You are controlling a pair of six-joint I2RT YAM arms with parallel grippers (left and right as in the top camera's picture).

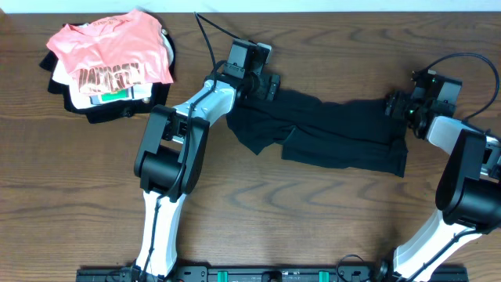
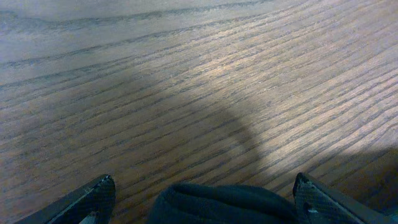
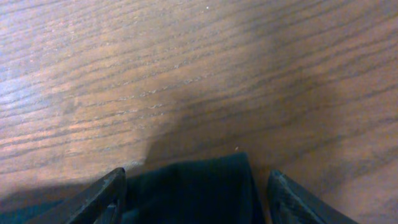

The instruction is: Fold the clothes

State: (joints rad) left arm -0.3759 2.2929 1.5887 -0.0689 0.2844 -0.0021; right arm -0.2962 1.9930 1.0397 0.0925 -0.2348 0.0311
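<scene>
As grippers [image 1: 270,84] [image 1: 394,106] gape, clothes [image 1: 337,129] lie between.

Black garment [image 1: 337,135] lies stretched along the table [image 1: 313,223].
Left gripper [image 1: 266,84] and right gripper [image 1: 394,106] meet its two ends; a pink-topped pile [image 1: 109,63] sits apart.

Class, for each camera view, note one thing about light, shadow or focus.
Overhead: even light, sharp grain on the table, black garment nearly featureless. Left wrist: broad soft shadow crosses the wood, brighter patch at right, garment blurred. Right wrist: shadow darkens the wood above the soft-focus garment.
</scene>
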